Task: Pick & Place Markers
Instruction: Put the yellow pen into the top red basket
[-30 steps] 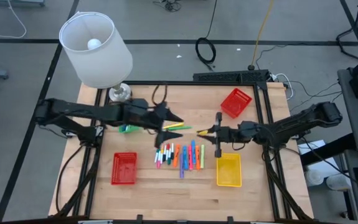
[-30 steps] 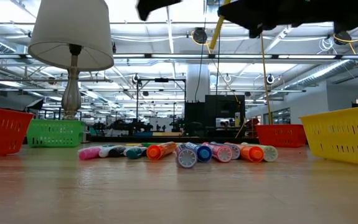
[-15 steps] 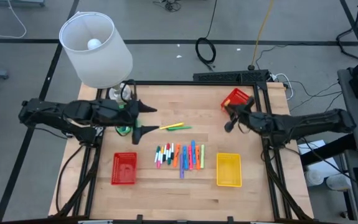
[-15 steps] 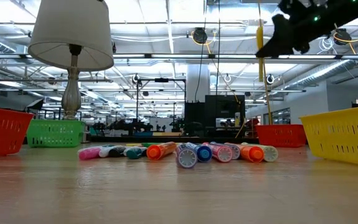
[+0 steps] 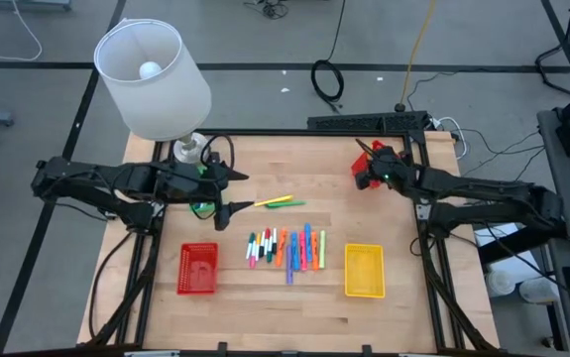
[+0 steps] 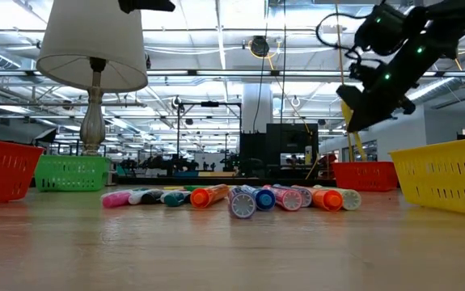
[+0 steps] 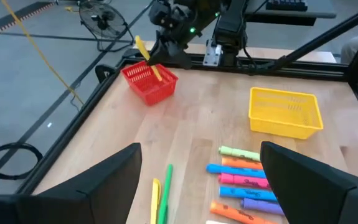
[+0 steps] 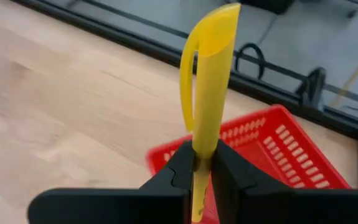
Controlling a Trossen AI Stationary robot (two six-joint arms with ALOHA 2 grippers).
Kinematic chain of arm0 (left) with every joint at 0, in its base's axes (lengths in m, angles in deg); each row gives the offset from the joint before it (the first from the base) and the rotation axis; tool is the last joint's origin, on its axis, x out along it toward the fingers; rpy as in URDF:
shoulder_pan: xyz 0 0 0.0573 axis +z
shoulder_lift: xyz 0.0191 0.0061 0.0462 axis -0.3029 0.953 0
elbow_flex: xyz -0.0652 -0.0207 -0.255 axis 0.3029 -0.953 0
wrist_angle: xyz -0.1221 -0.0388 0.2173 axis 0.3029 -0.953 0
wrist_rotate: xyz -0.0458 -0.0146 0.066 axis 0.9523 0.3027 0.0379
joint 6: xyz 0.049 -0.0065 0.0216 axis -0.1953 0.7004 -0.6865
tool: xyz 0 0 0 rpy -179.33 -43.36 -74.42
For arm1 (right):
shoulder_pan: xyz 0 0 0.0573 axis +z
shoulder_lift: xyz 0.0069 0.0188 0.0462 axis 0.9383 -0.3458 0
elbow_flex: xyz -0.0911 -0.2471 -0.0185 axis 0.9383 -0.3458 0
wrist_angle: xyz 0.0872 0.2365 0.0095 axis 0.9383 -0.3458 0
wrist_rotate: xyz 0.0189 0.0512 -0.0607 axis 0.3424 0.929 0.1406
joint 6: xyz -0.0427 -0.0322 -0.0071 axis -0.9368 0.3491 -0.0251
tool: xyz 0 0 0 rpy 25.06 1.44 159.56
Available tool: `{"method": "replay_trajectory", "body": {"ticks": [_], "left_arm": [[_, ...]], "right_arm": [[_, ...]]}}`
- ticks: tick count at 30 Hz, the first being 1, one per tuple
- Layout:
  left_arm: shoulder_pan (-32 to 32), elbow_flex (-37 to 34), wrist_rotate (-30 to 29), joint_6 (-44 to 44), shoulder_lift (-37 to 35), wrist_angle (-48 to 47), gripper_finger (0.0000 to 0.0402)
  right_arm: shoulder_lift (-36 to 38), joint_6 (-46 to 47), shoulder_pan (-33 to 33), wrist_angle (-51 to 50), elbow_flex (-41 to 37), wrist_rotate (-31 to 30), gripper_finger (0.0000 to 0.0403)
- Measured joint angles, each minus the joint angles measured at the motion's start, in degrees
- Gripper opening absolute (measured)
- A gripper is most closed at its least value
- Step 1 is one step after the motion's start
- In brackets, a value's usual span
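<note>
- Your left gripper hangs over the table's left side, beside the lamp and the green basket, its fingers spread wide and empty.
- Below it, a red basket sits near the front edge.
- Two loose markers, yellow and green, lie at mid-table just right of that gripper.
- Your row of markers lies side by side in front of them, between the front red basket and the yellow basket.
- Your right gripper is clamped on a yellow marker, held above the far red basket at the back right corner.
</note>
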Motion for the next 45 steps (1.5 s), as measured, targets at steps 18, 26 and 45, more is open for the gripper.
{"method": "replay_trajectory", "body": {"ticks": [18, 26, 45], "left_arm": [[0.0, 0.0, 0.0, 0.9, 0.0, 0.2, 0.0335], [0.0, 0.0, 0.0, 1.3, 0.0, 1.2, 0.0335], [0.0, 0.0, 0.0, 1.8, 0.0, 2.4, 0.0335]], "right_arm": [[-4.9, 5.2, -5.4, -8.3, 0.0, 10.7, 0.0021], [-0.5, 8.3, -5.4, -20.1, 0.0, 13.9, 0.0021], [0.6, 5.4, -6.3, -17.9, -0.1, 3.8, 0.0058]]}}
